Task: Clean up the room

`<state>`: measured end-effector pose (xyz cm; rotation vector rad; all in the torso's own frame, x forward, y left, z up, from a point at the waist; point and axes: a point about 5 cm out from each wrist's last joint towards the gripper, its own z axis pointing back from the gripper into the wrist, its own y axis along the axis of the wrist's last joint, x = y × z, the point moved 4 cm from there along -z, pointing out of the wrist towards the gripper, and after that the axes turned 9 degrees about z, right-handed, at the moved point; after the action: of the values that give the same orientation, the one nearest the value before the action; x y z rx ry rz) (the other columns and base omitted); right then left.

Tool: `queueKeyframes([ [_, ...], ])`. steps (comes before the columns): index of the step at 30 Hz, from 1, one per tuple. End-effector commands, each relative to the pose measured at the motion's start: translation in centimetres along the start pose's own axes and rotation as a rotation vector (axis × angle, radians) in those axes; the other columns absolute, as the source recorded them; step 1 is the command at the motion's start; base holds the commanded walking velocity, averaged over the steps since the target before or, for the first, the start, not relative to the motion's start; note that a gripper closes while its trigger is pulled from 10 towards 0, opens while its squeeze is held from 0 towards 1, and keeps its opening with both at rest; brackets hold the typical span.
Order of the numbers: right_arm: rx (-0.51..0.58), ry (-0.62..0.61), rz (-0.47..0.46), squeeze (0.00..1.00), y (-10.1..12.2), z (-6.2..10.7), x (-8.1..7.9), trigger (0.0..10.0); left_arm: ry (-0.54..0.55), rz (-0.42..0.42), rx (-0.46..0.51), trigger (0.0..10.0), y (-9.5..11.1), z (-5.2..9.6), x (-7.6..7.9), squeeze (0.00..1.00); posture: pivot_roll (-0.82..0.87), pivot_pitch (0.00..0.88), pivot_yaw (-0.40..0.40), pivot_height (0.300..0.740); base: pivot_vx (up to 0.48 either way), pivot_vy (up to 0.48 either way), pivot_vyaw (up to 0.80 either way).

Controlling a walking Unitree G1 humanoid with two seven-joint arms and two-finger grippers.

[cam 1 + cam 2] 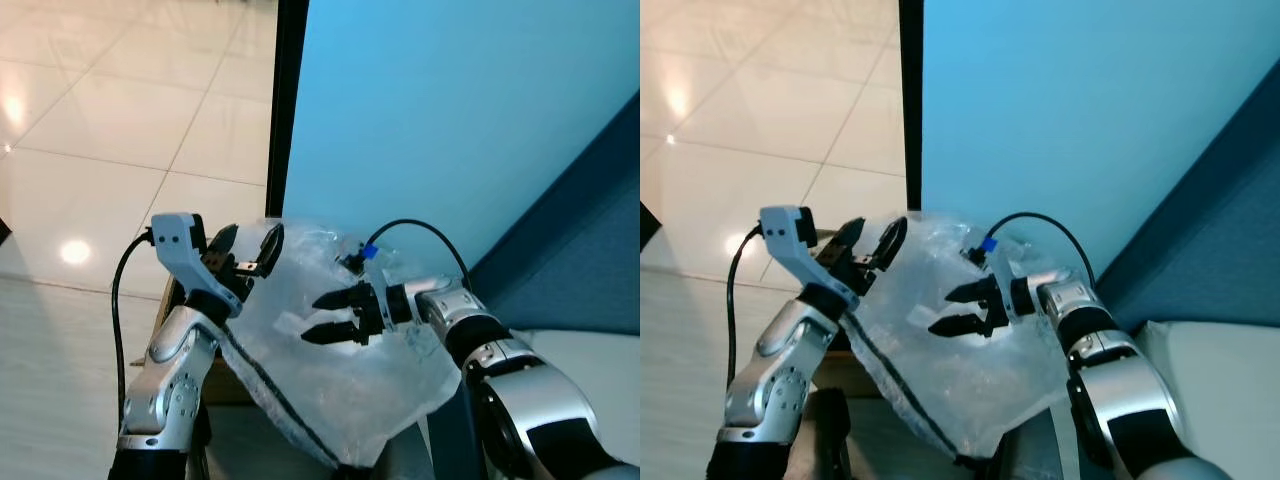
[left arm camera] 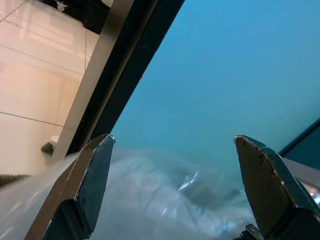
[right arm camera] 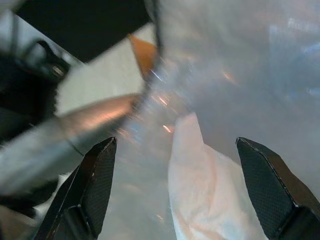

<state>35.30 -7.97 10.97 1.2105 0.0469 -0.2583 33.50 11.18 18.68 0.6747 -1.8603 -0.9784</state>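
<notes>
Since thin clear film has almost no weight and no stiffness, the plastic bag [image 1: 340, 370] will likely sag, crinkle and slide between hard fingers, so it wants a pinch on a gathered fold or the rim, not on a flat stretch. Farthest left, the left gripper [image 1: 248, 250] is raised at the bag's upper edge, its two fingers spread apart with nothing between them; its wrist view looks over the film toward a blue wall [image 1: 450, 120] and a dark door frame [image 1: 288, 90]. Between the arms, the bag hangs low in front of the robot, spread out beside the left forearm. Further right, the right gripper [image 1: 322, 318] points across the bag's face, fingers parted, empty. Its wrist view shows a white crumpled tissue [image 3: 210, 195] behind the film, apparently inside the bag; that should be light and soft too
</notes>
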Motion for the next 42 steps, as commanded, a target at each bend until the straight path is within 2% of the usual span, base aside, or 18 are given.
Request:
queueKeyframes([
  [1, 0.056, 0.029, -0.045, 0.00, -0.2, 0.1, -0.5, 10.0, -0.015, -0.011, -0.019, 10.0, -0.7, -0.2, 0.2, 0.00, 0.06, 0.059, -0.117, 0.527, 0.000, 0.000, 0.00],
  [5, 0.117, 0.041, -0.095, 0.00, -0.9, -0.6, -1.1, 10.0, -0.044, -0.042, -0.024, 10.0, -0.8, -0.9, 0.1, 0.00, 0.06, 0.043, -0.103, 0.527, 0.000, 0.000, 0.00],
  [8, 0.131, 0.031, -0.099, 0.00, -0.9, -0.7, -1.1, 10.0, -0.048, -0.045, -0.021, 10.0, -0.7, -1.0, 0.0, 0.00, 0.05, 0.038, -0.099, 0.527, 0.000, 0.000, 0.00],
  [9, 0.170, 0.013, -0.116, 0.00, -0.6, -0.7, -1.0, 10.0, -0.048, -0.048, -0.017, 10.0, -0.7, -1.1, -0.1, 0.00, 0.05, 0.036, -0.096, 0.527, 0.000, 0.000, 0.00],
  [11, 0.261, -0.003, -0.152, 0.00, 0.3, -0.2, -0.8, 10.0, -0.049, -0.050, -0.009, 10.0, -0.5, -1.4, -0.2, 0.00, 0.05, 0.030, -0.094, 0.527, 0.000, 0.000, 0.00],
  [15, 0.331, 0.001, -0.180, 0.00, 1.1, 0.2, -0.7, 10.0, -0.053, -0.053, -0.007, 10.0, -0.6, -1.5, -0.2, 0.00, 0.05, 0.025, -0.092, 0.527, 0.000, 0.000, 0.00],
  [18, 0.463, 0.007, -0.228, 0.00, 2.4, 1.4, -0.7, 10.0, -0.060, -0.056, -0.007, 10.0, -0.8, -1.8, -0.2, 0.00, 0.04, 0.006, -0.086, 0.527, 0.000, 0.000, 0.00],
  [25, 0.502, 0.007, -0.285, 0.00, 1.9, 1.8, -1.0, 10.0, -0.057, -0.039, -0.007, 10.0, -1.0, -1.9, -0.5, 0.00, 0.02, 0.000, -0.086, 0.527, 0.000, 0.000, 0.00],
  [27, 0.549, 0.002, -0.304, 0.00, 1.9, 2.1, -1.2, 10.0, -0.043, -0.040, -0.018, 10.0, -1.3, -1.5, -1.1, 0.00, 0.02, 0.000, -0.089, 0.527, 0.000, 0.000, 0.00],
  [28, 0.583, -0.028, -0.308, 0.00, 1.9, 2.4, -1.0, 10.0, -0.026, -0.040, -0.024, 10.0, -1.5, -1.2, -1.6, 0.00, 0.02, 0.000, -0.094, 0.527, 0.000, 0.000, 0.00],
  [30, 0.642, -0.162, -0.321, 0.00, 1.5, 3.0, 0.1, 10.0, 0.017, -0.047, -0.047, 10.0, -2.2, -0.2, -2.8, 0.00, 0.02, 0.000, -0.095, 0.527, 0.000, 0.000, 0.00],
  [31, 0.642, -0.162, -0.321, 0.00, 1.5, 3.0, 0.1, 10.0, 0.017, -0.047, -0.047, 10.0, -2.2, -0.2, -2.8, 0.00, 0.02, 0.000, -0.095, 0.527, 0.000, 0.000, 0.00],
  [35, 0.771, -0.430, -0.453, 0.00, 0.1, 4.8, 2.4, 10.0, 0.092, -0.043, -0.082, 10.0, -3.6, 2.1, -4.7, 0.00, 0.00, 0.000, -0.086, 0.527, 0.000, 0.000, 0.00],
  [41, 0.825, -0.456, -0.434, 0.00, 0.0, 5.4, 2.1, 10.0, 0.101, -0.040, -0.087, 10.0, -3.8, 2.7, -5.0, 0.00, 0.00, 0.000, -0.083, 0.527, 0.000, 0.000, 0.00],
  [42, 0.847, -0.464, -0.457, 0.00, -0.2, 5.6, 2.2, 10.0, 0.101, -0.041, -0.087, 10.0, -3.8, 2.7, -5.0, 0.00, 0.00, 0.000, -0.080, 0.531, 0.000, 0.000, 0.00],
])
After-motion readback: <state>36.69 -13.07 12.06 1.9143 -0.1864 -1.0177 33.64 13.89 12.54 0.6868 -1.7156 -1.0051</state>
